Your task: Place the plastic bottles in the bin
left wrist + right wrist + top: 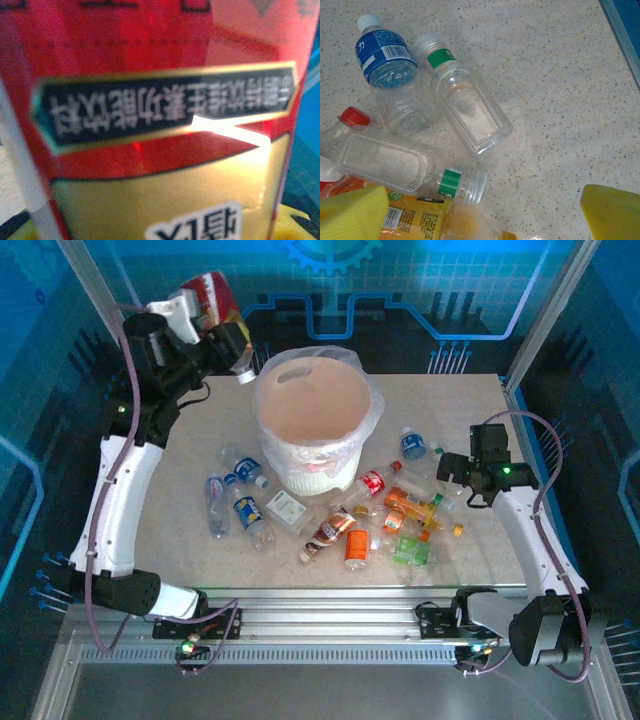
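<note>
Left gripper (212, 325) held up at far left of the bin (300, 455), not over its opening, clamped on a red-and-gold-labelled bottle (208, 292). Bin stands mid-table toward the far side. Right gripper (452, 478) hangs over the right-hand cluster, jaws wide, nothing between them; yellow pads (612, 212) well apart. Under it a blue-labelled bottle (385, 60) and a green-banded clear bottle (465, 100) lie side by side. Other bottles (240, 502) lie scattered on the table (480, 410) in front of the bin
</note>
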